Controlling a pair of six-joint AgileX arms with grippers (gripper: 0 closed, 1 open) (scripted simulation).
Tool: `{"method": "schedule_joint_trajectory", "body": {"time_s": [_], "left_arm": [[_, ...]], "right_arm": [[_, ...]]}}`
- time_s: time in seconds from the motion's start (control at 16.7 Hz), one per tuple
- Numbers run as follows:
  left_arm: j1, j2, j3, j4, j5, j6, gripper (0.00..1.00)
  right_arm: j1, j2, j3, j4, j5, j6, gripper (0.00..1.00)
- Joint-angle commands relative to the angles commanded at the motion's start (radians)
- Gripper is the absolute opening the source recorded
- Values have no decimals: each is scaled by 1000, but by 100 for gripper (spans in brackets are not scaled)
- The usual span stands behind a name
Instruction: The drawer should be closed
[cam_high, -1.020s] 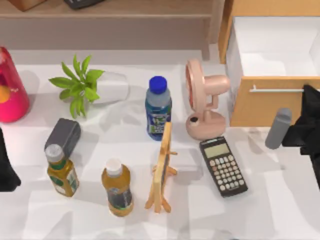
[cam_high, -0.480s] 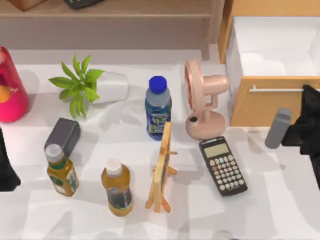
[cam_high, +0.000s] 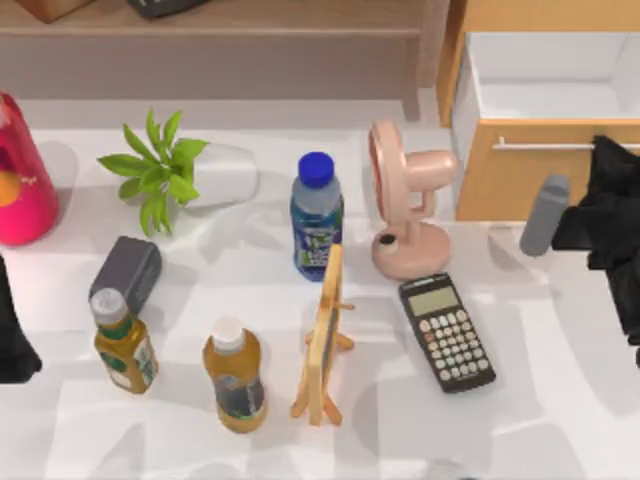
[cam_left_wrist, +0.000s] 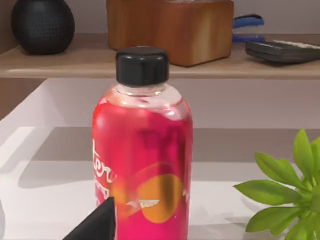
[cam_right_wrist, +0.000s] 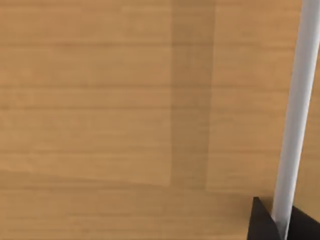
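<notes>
The large light-brown wooden drawer (cam_high: 545, 130), with its flat front panel, white inner walls and thin horizontal silver bar handle (cam_high: 545, 146), sits at the far right of the white counter (cam_high: 520, 420). It is partly open: a band of white interior shows behind the front panel in the top view.

The right hand (cam_high: 603, 215) is at the handle, with its fingers on either side of the bar. The right wrist view looks straight onto the wood grain with the silver bar running across it, and dark fingertips (cam_right_wrist: 262, 225) sit by the bar. Whether those fingers are closed on the bar, I cannot tell.

The step in hand looks like the push itself: the right arm is pressing the front panel toward the cabinet. The next move, as I judge it, calls for a straight push along the drawer's own run, until the front meets the cabinet face and no white interior shows. A slanted push at the right end could skew the drawer.

A pink desk fan (cam_high: 405, 215) stands near the drawer's left corner; it does not lie in the drawer's path.

The left hand (cam_high: 15, 330) rests parked at the counter's left edge, and I cannot tell how its fingers stand. Its wrist view faces a red-pink bottle with a black cap (cam_left_wrist: 142, 150).
</notes>
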Motion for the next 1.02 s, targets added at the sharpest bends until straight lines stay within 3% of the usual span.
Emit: {"method": "schedule_joint_trajectory", "body": {"time_s": [0.6, 1.02], "left_arm": [[0, 0, 0, 0, 0, 0, 100], [0, 0, 0, 0, 0, 0, 100]], "right_arm": [[-18, 23, 78, -54, -19, 3, 0], [-52, 99, 261, -165, -50, -1, 0]]}}
